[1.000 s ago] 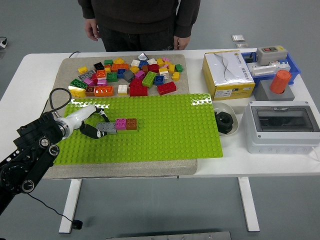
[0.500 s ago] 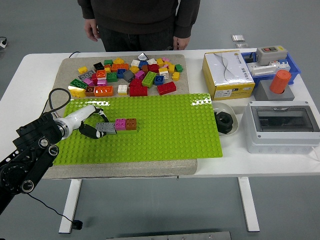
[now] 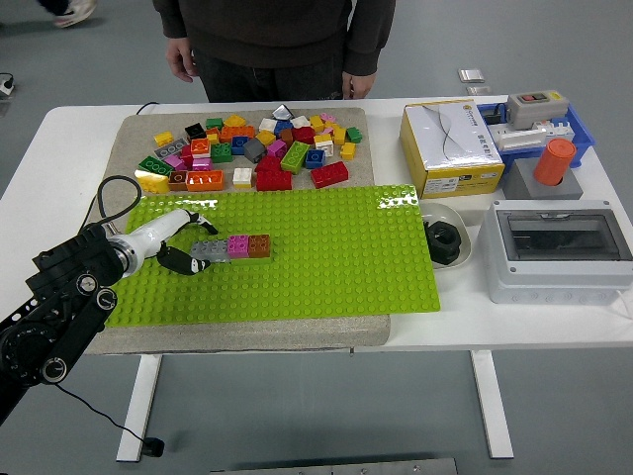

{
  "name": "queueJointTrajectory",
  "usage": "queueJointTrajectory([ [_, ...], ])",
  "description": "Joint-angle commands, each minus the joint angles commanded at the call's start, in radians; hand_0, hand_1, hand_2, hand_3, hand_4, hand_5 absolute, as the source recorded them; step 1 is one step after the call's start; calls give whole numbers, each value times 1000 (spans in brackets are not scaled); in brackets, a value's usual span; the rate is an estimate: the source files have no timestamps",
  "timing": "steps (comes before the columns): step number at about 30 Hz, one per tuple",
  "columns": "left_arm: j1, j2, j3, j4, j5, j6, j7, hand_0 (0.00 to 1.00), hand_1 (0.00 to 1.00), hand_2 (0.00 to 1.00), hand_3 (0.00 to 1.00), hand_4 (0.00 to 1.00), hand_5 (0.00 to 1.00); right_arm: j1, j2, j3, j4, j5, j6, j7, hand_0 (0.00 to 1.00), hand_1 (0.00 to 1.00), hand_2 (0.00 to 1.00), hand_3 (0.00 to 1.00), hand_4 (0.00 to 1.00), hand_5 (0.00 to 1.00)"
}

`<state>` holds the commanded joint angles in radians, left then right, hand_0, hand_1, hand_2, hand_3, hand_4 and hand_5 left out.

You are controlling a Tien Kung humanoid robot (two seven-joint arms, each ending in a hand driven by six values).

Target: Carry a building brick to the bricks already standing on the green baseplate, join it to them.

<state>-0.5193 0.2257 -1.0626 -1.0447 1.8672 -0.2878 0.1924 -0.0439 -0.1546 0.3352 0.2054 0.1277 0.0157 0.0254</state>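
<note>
Head view: left robot hand (image 3: 183,252) reaches in from the lower left of the frame, its black arm crossing the bench (image 3: 59,148) edge and its white forearm lying over the left part of the green baseplate (image 3: 326,257). Its dark fingers (image 3: 178,259) curl around the left end of a grey brick (image 3: 209,250), open and not gripping it. The grey brick sits low on the baseplate, just right of the hand, and its right end touches a pink brick (image 3: 238,245). The pink brick in turn touches a brown brick (image 3: 260,244), so the three form a short row left of the baseplate's middle. Whether the grey brick is pressed fully down onto the studs cannot be told.

The baseplate lies on a beige mat (image 3: 148,332) that covers the left and centre of the bench. Behind the baseplate, in the upper left of the frame, a loose pile of coloured bricks (image 3: 257,148) is spread over the mat, well apart from the hand. At the right of the frame stand a yellow and white box (image 3: 450,148), a grey enclosure with a clear lid (image 3: 559,247) and an orange cylinder (image 3: 555,160). A person (image 3: 272,40) stands at the far side, at the top of the frame, hands hanging off the bench.
</note>
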Motion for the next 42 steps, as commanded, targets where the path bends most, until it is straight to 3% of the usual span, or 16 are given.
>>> queueJointTrajectory([
  [11, -3, 8, -12, -23, 11, -9, 0, 946, 998, 990, 830, 714, 2, 1, 1, 10, 1, -4, 0, 0, 654, 640, 750, 824, 824, 992],
  [15, -6, 23, -17, -55, 17, -22, 7, 946, 998, 990, 830, 714, 2, 1, 1, 8, -1, -2, 1, 0, 654, 640, 750, 824, 824, 992],
  [16, -6, 27, -17, -64, 16, -26, 11, 947, 998, 992, 810, 760, 2, 1, 0, 7, -1, -1, 1, -1, 654, 640, 750, 825, 824, 990],
  [21, -4, 49, -7, -102, 1, -60, 32, 947, 998, 992, 810, 760, 2, -3, 0, 9, -3, -1, 2, -1, 654, 640, 750, 825, 824, 990],
  [22, -4, 50, -6, -105, -1, -63, 34, 952, 998, 995, 792, 720, 2, -4, 0, 9, -3, -1, 2, -1, 654, 640, 749, 824, 825, 989],
  [26, 4, 63, -10, -139, 12, -66, 39, 952, 998, 995, 792, 720, 2, -7, 1, 8, -4, -1, 3, -1, 654, 640, 749, 824, 825, 989],
  [27, 9, 71, -15, -160, 26, -60, 39, 952, 998, 995, 792, 720, 2, -8, 2, 8, -4, -1, 3, -2, 654, 640, 749, 824, 825, 989],
  [28, 14, 81, -18, -181, 41, -52, 37, 985, 998, 992, 676, 675, 2, -9, 2, 8, -4, 0, 3, -2, 654, 639, 750, 824, 824, 987],
  [33, 27, 143, -1, -283, 117, 2, 21, 985, 998, 992, 676, 675, 2, -12, 4, 5, -7, 3, 3, -2, 654, 639, 750, 824, 824, 987],
  [34, 27, 156, 7, -304, 126, 9, 18, 998, 998, 998, 558, 712, 192, -12, 5, 4, -8, 2, 3, -3, 654, 639, 750, 823, 824, 988],
  [39, 28, 202, 56, -383, 124, 34, 10, 998, 998, 998, 558, 712, 192, -12, 5, 3, -11, 1, 4, -4, 654, 639, 750, 823, 824, 988],
  [40, 28, 205, 61, -386, 122, 37, 9, 998, 998, 998, 579, 846, 667, -11, 5, 3, -11, 1, 4, -4, 654, 638, 750, 822, 821, 988],
  [42, 24, 217, 88, -395, 110, 57, 3, 998, 998, 998, 579, 846, 667, -10, 5, 2, -12, 1, 5, -5, 654, 638, 750, 822, 821, 988],
])
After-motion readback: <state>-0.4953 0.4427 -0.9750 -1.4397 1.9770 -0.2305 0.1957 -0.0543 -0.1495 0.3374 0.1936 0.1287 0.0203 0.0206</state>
